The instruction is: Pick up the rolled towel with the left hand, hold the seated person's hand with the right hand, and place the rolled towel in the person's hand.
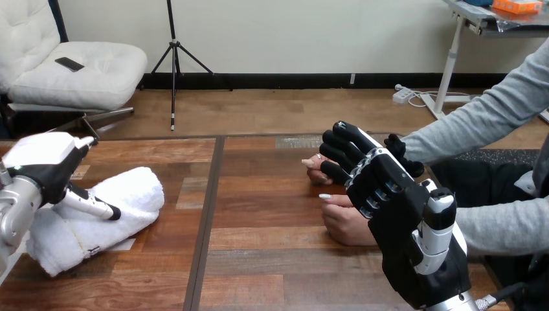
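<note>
Left hand (pixel 42 162) sits at the table's (pixel 272 259) left edge, resting on the rolled towel (pixel 129 194). The towel lies flat on the wood near the front-left corner, not lifted. We can't tell from here whether that hand has a real hold on it or just lies on top, because the hand's own body hides the contact. We judge the pick as the step in hand. To do it well, we want the grasp around the roll's middle, not its loose near end, so it doesn't unroll on the lift. We close firmly because terry compresses, then lift straight up before any travel right. Across the centre seam, toward the table's right edge, the person's farther hand (pixel 315 173) and the person's nearer hand (pixel 346 223) rest on the wood close together. Right hand (pixel 395 207) is over both, back toward us, and is well clear of them. It grips neither one and is nearly fully open. Before carrying the towel over, we'd want one of the person's hands steadied palm-up with light pressure only. Risk: the right hand covers the drop spot, so the left needs to approach from the table's centre side.
</note>
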Robot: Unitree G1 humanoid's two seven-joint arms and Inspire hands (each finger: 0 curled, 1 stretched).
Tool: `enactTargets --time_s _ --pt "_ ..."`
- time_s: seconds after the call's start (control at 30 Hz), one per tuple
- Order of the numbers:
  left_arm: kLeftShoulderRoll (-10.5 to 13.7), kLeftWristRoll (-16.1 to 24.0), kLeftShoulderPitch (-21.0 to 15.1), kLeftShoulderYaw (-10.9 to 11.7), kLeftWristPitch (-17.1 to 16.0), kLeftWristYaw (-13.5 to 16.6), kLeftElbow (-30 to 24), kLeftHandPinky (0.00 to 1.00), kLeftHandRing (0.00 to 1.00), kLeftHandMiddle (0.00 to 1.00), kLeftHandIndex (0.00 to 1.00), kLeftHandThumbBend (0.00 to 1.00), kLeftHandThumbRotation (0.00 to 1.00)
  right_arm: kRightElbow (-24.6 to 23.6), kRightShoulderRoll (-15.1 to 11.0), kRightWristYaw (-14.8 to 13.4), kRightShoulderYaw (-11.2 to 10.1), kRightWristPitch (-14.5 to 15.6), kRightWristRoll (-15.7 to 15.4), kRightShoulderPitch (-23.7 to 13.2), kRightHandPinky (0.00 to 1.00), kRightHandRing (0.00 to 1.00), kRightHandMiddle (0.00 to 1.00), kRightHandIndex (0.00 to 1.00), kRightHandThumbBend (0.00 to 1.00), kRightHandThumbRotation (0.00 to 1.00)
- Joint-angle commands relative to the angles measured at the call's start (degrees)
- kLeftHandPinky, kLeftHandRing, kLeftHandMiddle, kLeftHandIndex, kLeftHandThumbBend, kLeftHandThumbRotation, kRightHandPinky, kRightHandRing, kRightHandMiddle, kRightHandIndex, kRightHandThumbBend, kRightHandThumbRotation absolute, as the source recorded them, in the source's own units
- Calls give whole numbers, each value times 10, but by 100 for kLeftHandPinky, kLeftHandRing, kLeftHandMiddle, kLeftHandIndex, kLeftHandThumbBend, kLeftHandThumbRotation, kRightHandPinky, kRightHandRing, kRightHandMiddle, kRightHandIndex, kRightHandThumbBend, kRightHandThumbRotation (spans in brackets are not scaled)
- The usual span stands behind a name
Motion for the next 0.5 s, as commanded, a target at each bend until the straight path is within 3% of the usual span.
enactTargets --time_s 0.0,0.13,0.47 --pt "18 -8 -45 -3 2 -9 -7 96 96 95 94 100 49 -18 3 -2 -7 -16 5 -34 90 91 89 87 100 100" --pt "17 -11 -45 -1 1 -17 -8 97 95 95 93 100 51 -17 3 0 -7 -18 7 -34 88 91 89 87 100 100" --pt "10 -50 -48 15 23 -83 -16 96 95 95 93 100 52 -21 1 -3 -8 -16 5 -32 87 90 89 87 100 100"
